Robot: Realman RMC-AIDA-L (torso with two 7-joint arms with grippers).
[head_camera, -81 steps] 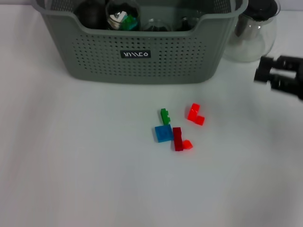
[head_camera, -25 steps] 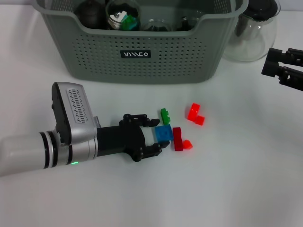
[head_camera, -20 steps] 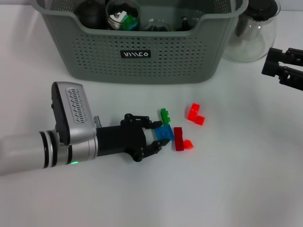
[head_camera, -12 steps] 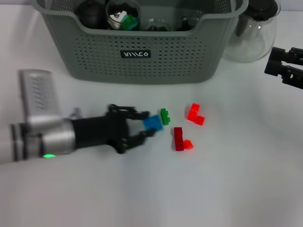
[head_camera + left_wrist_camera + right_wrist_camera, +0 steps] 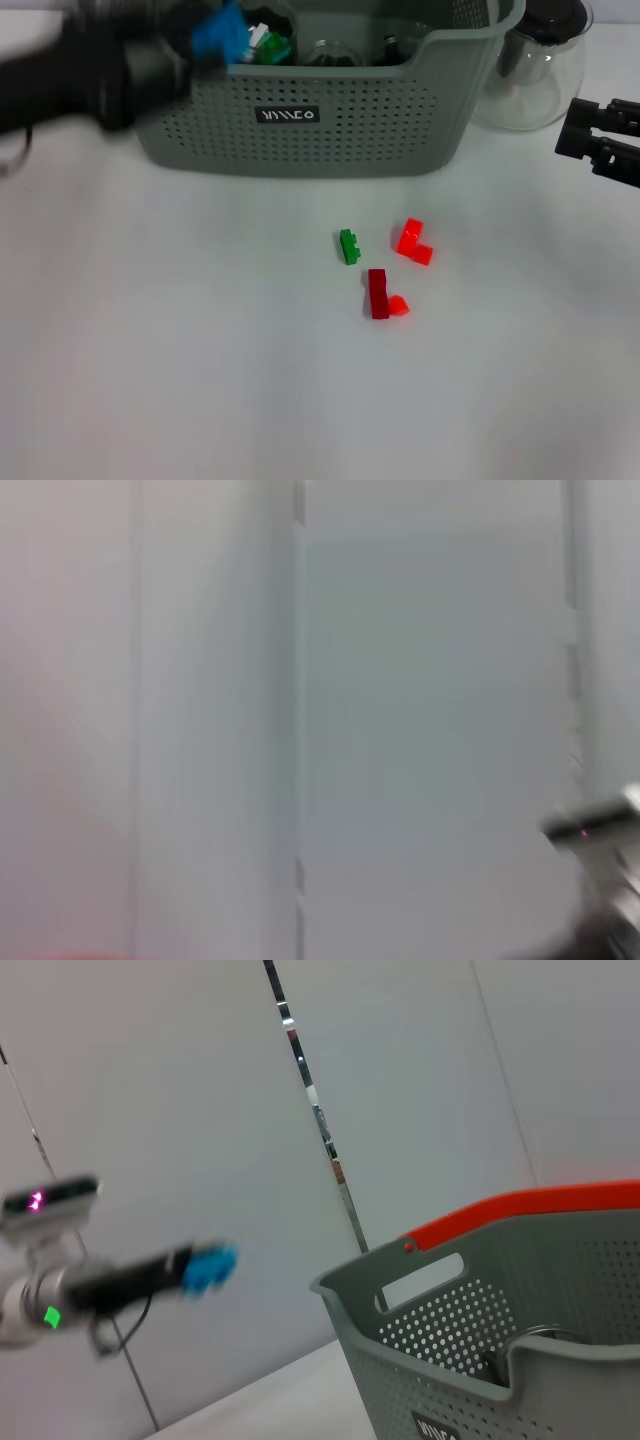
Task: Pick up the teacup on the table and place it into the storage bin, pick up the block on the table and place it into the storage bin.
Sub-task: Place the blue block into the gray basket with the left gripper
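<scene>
The left gripper (image 5: pixel 205 40) is clenched on the blue block (image 5: pixel 222 32) and holds it high at the near-left rim of the storage bin (image 5: pixel 300 110), which stands at the far edge of the table (image 5: pixel 200 380). The right wrist view confirms this: the block (image 5: pixel 208 1267) sits at the tip of the left gripper (image 5: pixel 185 1272), raised and a little outside the bin's wall (image 5: pixel 450 1330). In my judgement the height serves to clear the rim before the release, so the block is carried, not yet deposited.

Round glass items already lie inside the bin; whether one is the teacup cannot be told.

Remaining on the table, near its middle: a green block (image 5: pixel 349 246), a bright red block (image 5: pixel 412 241) and a dark red block (image 5: pixel 377 293) touching a small orange-red piece (image 5: pixel 397 306). These lie apart from the bin, untouched.

The right gripper (image 5: pixel 598 140) is parked at the right edge, just in front of the clear glass pitcher (image 5: pixel 530 70); its jaws cannot be judged.
</scene>
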